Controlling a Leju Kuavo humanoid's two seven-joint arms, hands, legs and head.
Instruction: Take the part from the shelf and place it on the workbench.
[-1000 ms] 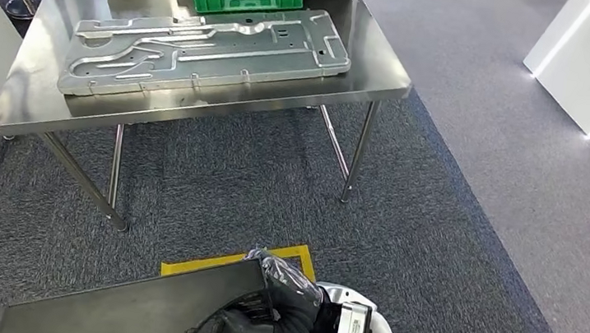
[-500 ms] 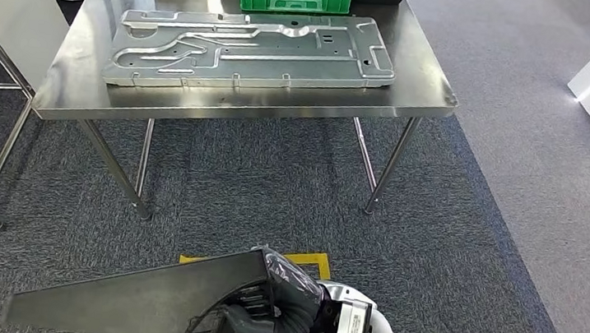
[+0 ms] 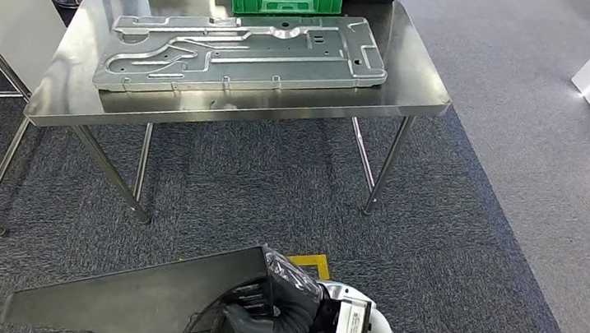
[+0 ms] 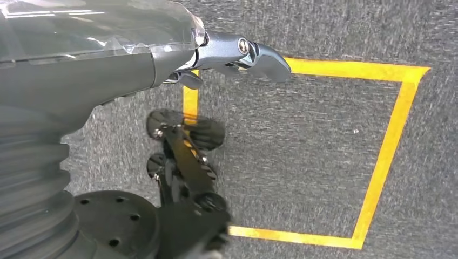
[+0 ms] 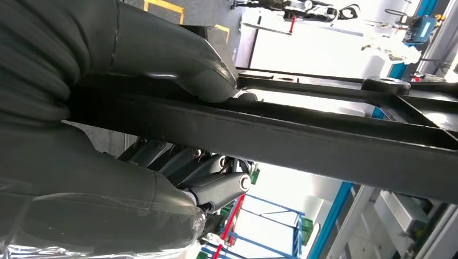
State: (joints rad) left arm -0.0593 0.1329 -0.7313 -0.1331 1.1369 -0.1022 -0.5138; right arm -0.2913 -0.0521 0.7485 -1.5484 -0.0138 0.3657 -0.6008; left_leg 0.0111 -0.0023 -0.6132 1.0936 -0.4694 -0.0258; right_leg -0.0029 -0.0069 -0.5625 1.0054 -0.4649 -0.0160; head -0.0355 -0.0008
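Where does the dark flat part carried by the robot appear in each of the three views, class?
Head view: dark flat part at bottom left, held by the right hand.
Right wrist view: part crosses the picture as a dark bar.
Left wrist view: not in it.
Shared landmark: yellow floor tape.

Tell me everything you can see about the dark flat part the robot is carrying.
The dark part is a flat, thin panel, matte dark grey and metal-looking, with a raised frame on one face. It tilts low over the carpet, short of the workbench. The right hand grips one end, thumb over one face, fingers under the other.
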